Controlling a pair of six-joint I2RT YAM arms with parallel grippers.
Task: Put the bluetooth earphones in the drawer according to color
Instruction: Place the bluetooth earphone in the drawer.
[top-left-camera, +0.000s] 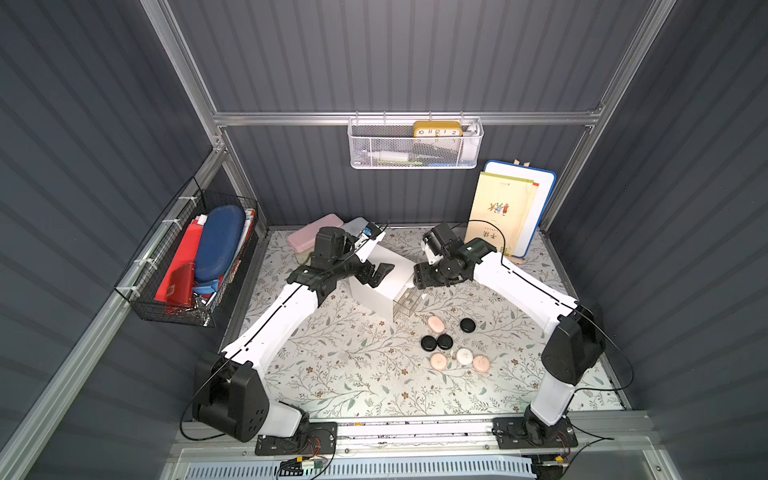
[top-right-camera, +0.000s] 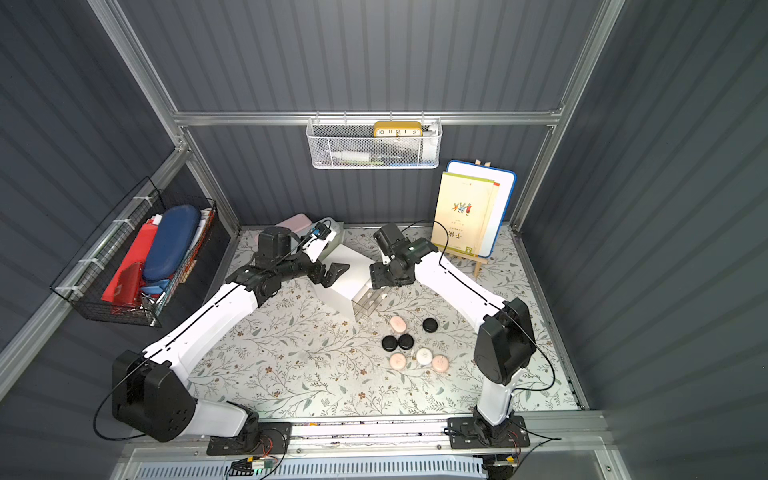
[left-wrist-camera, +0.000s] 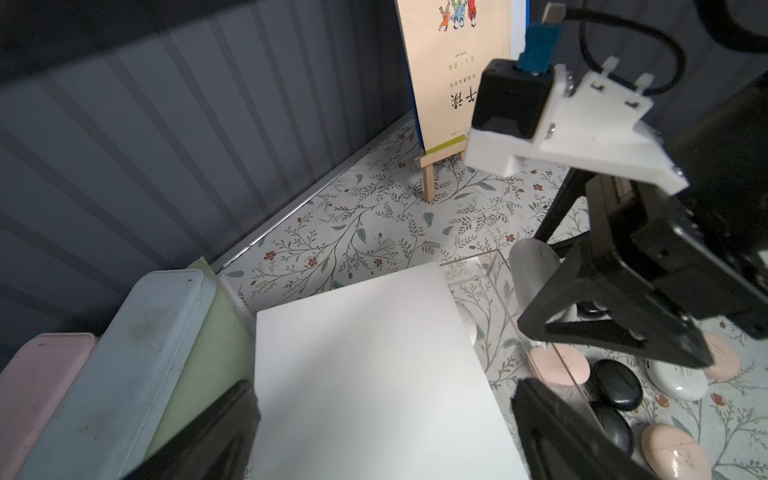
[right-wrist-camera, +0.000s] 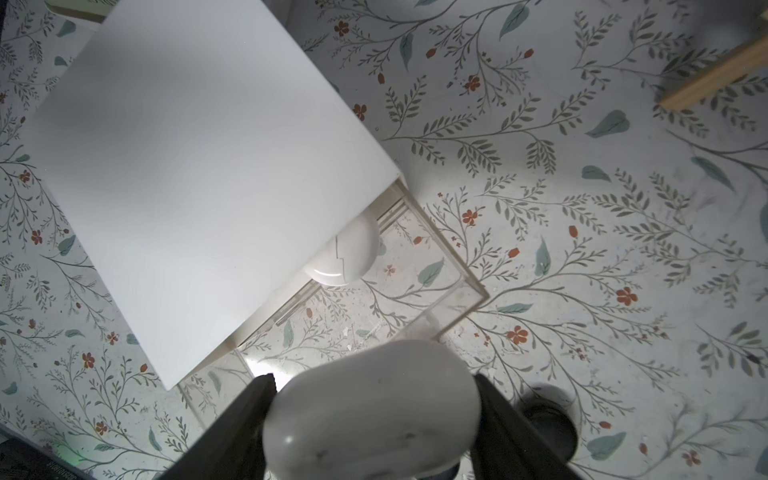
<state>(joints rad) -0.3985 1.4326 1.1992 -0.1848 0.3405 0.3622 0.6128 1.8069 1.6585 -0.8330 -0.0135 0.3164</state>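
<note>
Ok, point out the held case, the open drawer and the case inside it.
held case (right-wrist-camera: 370, 409): right wrist view, top face.
open drawer (right-wrist-camera: 446, 239): right wrist view, side rim.
case inside (right-wrist-camera: 351, 255): right wrist view, exposed end.

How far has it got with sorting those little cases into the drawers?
Barely started. One white case lies in the pulled-out top drawer of the white cabinet. The right gripper holds a second white case above that drawer. Left on the table: a third white case, three black cases and three pink cases. The left gripper is open over the cabinet.
</note>
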